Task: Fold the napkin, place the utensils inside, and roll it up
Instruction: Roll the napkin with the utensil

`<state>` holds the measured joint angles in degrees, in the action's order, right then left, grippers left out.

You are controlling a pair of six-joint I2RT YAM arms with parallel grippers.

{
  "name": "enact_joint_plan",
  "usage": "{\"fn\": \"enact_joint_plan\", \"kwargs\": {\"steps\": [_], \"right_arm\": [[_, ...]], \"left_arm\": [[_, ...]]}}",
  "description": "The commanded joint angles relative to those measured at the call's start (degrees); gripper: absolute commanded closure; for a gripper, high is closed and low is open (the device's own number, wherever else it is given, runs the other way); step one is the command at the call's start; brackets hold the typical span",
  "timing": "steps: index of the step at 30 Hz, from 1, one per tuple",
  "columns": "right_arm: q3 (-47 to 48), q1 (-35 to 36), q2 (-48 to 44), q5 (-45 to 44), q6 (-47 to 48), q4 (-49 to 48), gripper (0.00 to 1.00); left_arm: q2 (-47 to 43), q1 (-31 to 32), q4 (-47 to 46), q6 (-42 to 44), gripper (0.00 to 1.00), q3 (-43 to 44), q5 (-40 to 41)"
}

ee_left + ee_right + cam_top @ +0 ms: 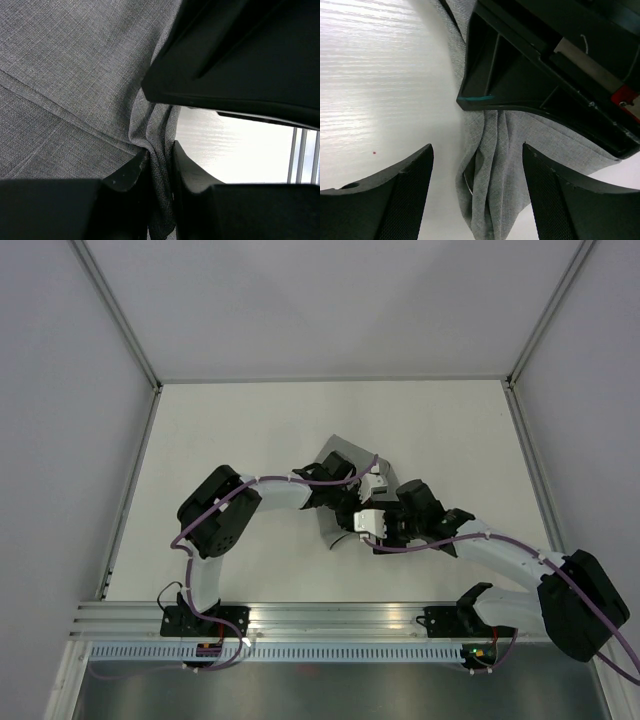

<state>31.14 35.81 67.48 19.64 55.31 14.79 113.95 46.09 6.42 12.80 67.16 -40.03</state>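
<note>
The grey napkin (pixel 338 454) lies mid-table, mostly hidden under both arms. In the left wrist view the napkin (pixel 75 75) fills the left side, and my left gripper (pixel 159 157) is shut on a bunched fold of it. In the right wrist view my right gripper (pixel 477 152) is open, with its fingers either side of a gathered end of the napkin (pixel 495 185) and not touching it. A thin pale curved edge (pixel 466 183) shows inside that fold; I cannot tell what it is. No utensils are plainly in view. From above, the left gripper (pixel 348 508) and right gripper (pixel 354 530) are close together over the cloth.
The white table (pixel 250 440) is bounded by grey walls at the left, back and right. An aluminium rail (pixel 320 620) runs along the near edge, by the arm bases. The left gripper's black body (pixel 545 65) hangs just above the right gripper's fingers.
</note>
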Motion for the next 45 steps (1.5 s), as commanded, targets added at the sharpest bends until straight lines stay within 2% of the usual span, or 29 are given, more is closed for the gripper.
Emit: {"fn": "enact_joint_plan", "kwargs": {"steps": [1, 11, 13, 16, 17, 20, 24, 27, 33, 37, 42, 45], "right_arm": [[-1.0, 0.4, 1.9, -3.5, 0.1, -6.0, 0.23], [0.0, 0.4, 8.4, -5.1, 2.6, -5.6, 0.26], [-0.2, 0.4, 8.8, -5.7, 2.8, -5.6, 0.32], [-0.9, 0.4, 9.0, -6.2, 2.9, -6.3, 0.45], [-1.0, 0.4, 8.7, -6.3, 2.8, -6.2, 0.54], [-1.4, 0.4, 8.4, -6.7, 2.6, -6.4, 0.66], [-1.2, 0.4, 8.4, -6.9, 2.3, -6.1, 0.75], [0.0, 0.4, 8.2, -6.2, 1.7, -4.5, 0.82], [3.2, 0.3, 8.6, -4.6, 1.1, 1.6, 0.94], [6.1, 0.3, 10.1, -3.9, 0.4, 6.7, 1.00], [8.9, 0.4, 11.5, -3.7, -0.5, 9.9, 1.00], [10.3, 0.3, 13.2, -3.3, -0.7, 12.1, 1.00]], "left_arm": [[2.3, -0.1, 4.1, 2.9, 0.98, 0.8, 0.1], [3.0, -0.4, 4.4, 3.1, 0.98, 1.0, -0.4], [3.0, -0.4, 4.5, 3.1, 0.98, 1.1, -0.5], [2.9, -0.4, 4.4, 3.3, 0.98, 1.1, -0.6], [3.0, -0.4, 4.5, 3.2, 0.98, 1.1, -0.6], [3.1, -0.4, 4.4, 3.2, 0.98, 1.3, -0.7], [2.9, -0.4, 4.3, 2.8, 0.98, 1.5, -0.6], [2.5, -0.6, 3.6, 2.3, 0.93, 1.2, -0.7], [-1.6, -2.6, -2.4, -0.9, 0.70, -1.6, -0.9], [-6.0, -4.1, -6.1, -3.8, 0.61, -4.4, 0.0], [-9.7, -5.1, -10.4, -5.1, 0.54, -7.7, 2.8], [-11.4, -5.7, -11.9, -5.9, 0.53, -9.2, 4.3]]}}
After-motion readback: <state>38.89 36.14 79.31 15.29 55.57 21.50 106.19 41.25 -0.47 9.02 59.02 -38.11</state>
